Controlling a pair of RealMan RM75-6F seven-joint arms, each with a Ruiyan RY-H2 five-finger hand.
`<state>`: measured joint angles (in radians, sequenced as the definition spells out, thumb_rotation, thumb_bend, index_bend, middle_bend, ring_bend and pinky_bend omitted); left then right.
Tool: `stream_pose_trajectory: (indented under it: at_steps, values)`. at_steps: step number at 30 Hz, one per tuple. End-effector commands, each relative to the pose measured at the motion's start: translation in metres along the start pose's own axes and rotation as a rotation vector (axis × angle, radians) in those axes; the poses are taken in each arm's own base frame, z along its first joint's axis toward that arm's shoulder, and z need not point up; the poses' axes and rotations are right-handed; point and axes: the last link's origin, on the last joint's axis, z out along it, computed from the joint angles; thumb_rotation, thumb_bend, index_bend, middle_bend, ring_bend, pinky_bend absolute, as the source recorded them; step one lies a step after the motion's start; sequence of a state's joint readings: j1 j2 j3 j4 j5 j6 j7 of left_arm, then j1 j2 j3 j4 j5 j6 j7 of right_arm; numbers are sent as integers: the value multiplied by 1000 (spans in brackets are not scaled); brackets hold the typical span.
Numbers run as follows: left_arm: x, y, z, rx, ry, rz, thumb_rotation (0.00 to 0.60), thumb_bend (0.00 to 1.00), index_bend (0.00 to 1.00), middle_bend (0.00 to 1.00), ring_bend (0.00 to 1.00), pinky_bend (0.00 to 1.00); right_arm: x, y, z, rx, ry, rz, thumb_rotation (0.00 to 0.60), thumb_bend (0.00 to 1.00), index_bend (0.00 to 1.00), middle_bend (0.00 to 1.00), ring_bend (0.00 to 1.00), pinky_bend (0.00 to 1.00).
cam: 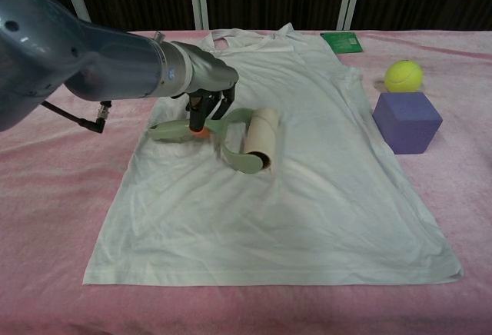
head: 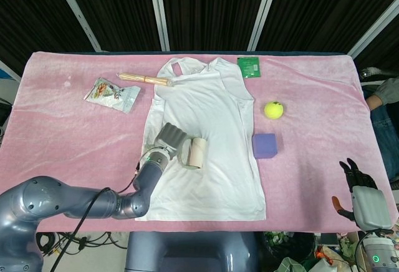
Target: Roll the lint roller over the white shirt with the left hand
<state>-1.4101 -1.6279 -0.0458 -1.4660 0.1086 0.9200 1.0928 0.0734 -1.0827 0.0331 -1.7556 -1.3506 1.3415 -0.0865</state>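
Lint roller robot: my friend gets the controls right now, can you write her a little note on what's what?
Left hand: holds the lint roller by its green handle, roll resting on the white shirt, left of the shirt's middle.
Right hand: off the table's near right edge, holding nothing, fingers apart.
Shirt lies flat on the pink table cover.
Done: roller picked up and on the cloth.
Left: roll over the rest of the shirt; I can't tell which parts are already rolled.
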Motion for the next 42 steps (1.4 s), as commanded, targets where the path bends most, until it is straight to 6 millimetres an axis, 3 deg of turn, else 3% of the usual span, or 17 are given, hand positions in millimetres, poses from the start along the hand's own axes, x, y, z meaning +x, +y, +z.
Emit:
stream_pose_trajectory:
  at_steps: [1, 10, 16, 23, 42]
  values:
    - [-10, -16, -4, 15, -17, 2, 600, 561, 695, 668, 527, 701, 0, 0, 0, -1, 1, 0, 600, 281, 41, 0, 150, 151]
    - [-29, -54, -15, 56, -43, 14, 600, 562, 695, 668, 527, 701, -1, 0, 0, -4, -1, 3, 600, 282, 41, 0, 150, 151]
    - [-28, -60, -16, 53, -27, -13, 600, 562, 695, 668, 527, 701, -1, -1, 0, -4, -1, 1, 600, 282, 42, 0, 150, 151]
    - [-20, -49, -13, 23, 0, -22, 600, 562, 695, 668, 527, 701, -1, 0, 0, -6, -1, 1, 600, 282, 42, 0, 150, 151]
    - [13, 14, -3, -42, 47, -16, 600, 562, 694, 670, 530, 702, -1, 0, -1, -5, -6, 6, 600, 282, 42, 0, 150, 151]
